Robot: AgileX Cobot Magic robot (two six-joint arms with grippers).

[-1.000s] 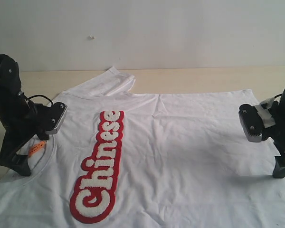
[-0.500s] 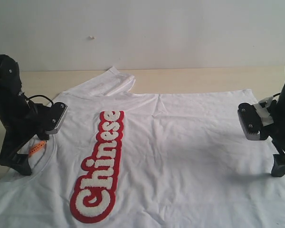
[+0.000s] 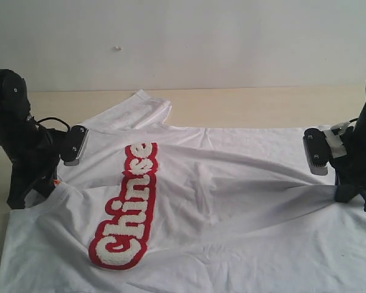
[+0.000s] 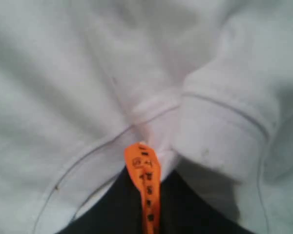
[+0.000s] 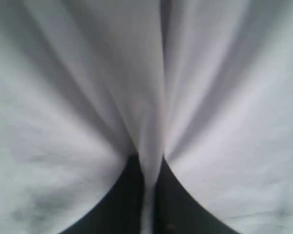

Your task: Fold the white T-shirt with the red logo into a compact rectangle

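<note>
The thin white cotton T-shirt (image 3: 232, 201) runs off the bottom edge; its folds bury the tips of the left gripper (image 3: 49, 185) and right gripper (image 3: 348, 194); print on the orange neck tag (image 4: 145, 175) is blurred.

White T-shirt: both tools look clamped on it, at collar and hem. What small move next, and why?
Probably raise both tools together, evenly. The left tool is shut on the collar by the orange tag, the right tool on the opposite edge; the white T-shirt forms a taut ridge between them, so an even lift should keep the fold line straight.
</note>
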